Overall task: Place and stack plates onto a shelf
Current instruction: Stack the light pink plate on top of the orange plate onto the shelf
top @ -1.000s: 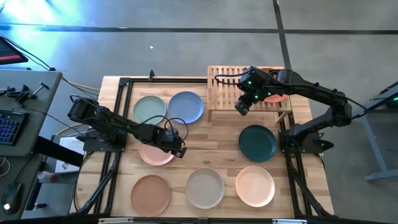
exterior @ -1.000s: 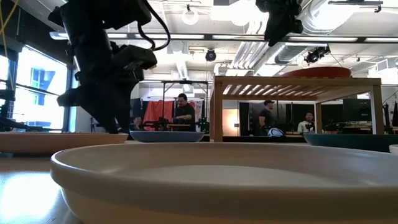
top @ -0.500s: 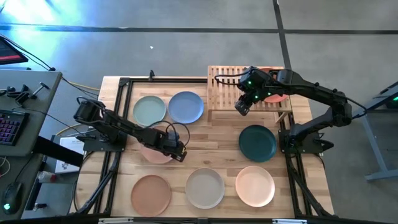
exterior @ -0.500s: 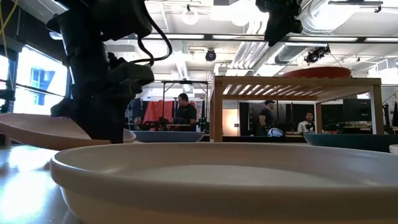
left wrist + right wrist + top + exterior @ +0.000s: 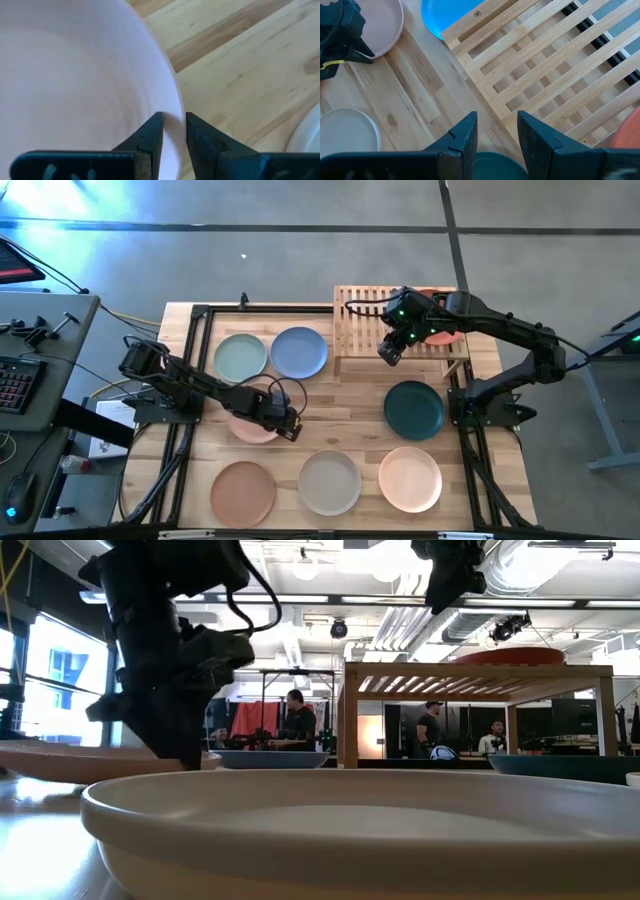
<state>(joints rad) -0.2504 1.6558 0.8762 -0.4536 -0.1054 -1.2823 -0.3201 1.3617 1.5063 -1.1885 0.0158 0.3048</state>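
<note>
Your shelf [image 5: 372,320] stands at the table's far edge, the red-orange plate [image 5: 446,332] lying on its right half. Left of the shelf, out on the tabletop, sits the pink plate [image 5: 248,427]; your left gripper [image 5: 173,134] straddles its rim with closing jaws. Your right gripper [image 5: 496,131] hangs above the shelf's front edge, jaws apart and empty.

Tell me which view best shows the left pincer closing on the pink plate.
Left wrist view: the left pincer straddles the round matte pink plate at its rim. The high view hides the contact under the arm; the low view shows only the plate's edge; the right wrist view shows it far off.
</note>
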